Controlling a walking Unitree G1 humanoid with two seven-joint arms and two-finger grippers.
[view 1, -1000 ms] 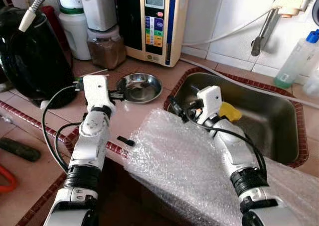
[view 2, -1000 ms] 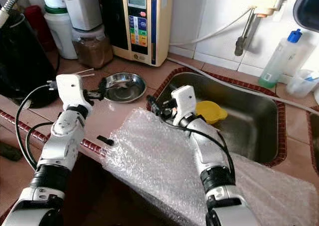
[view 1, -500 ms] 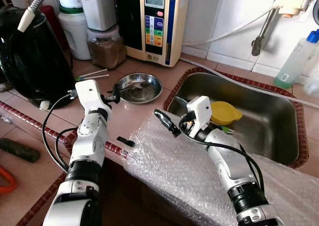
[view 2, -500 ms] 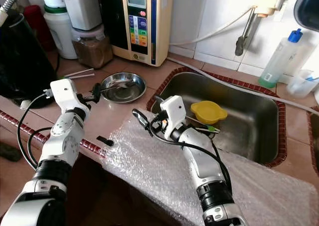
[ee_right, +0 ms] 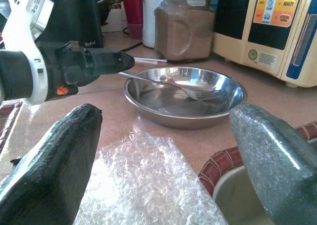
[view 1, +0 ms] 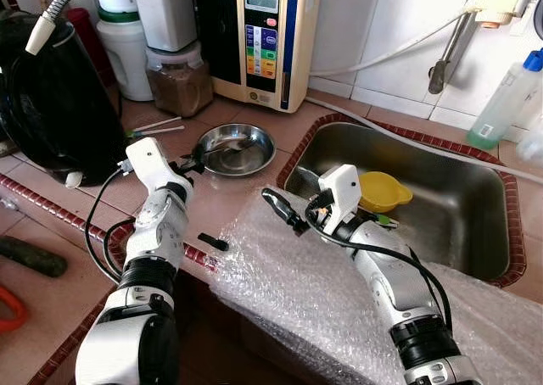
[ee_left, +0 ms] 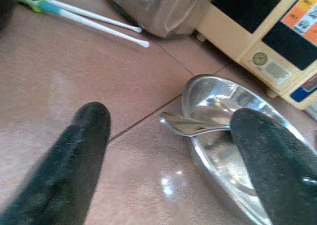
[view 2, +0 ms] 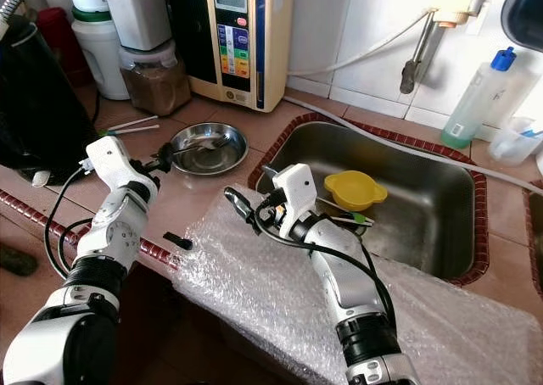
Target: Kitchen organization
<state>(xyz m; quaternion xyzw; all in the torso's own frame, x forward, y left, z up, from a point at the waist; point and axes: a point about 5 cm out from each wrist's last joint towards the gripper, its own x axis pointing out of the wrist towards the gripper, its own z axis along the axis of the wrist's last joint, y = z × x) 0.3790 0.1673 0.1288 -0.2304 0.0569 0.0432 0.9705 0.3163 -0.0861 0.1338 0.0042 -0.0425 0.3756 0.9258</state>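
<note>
On the tiled table point(view 1: 246, 190) a shallow steel bowl point(view 1: 235, 148) sits just left of the sink point(view 1: 441, 200), with a fork point(ee_right: 171, 84) lying in it, handle sticking out over the rim toward the left end effector point(view 1: 192, 159). That end effector hovers close to the bowl's near-left edge, its two black fingers point(ee_left: 81, 150) spread apart with the fork handle's tip between them, not gripped (the left wrist view shows clear gaps on both sides).

The right end effector point(view 1: 280, 209) is over the far edge of a sheet of bubble wrap point(view 1: 322, 300) that drapes off the table's front, by the sink's near-left corner; its fingers point(ee_right: 59, 150) are also wide apart and hold nothing.

A yellow bowl point(view 1: 379, 190) rests inside the sink. Behind the steel bowl stand a jar of brown powder point(view 1: 179, 78) and a cream water ioniser point(view 1: 263, 37); two white-handled utensils point(view 1: 158, 128) lie near the jar. A black kettle point(view 1: 51, 97) stands at the left.
</note>
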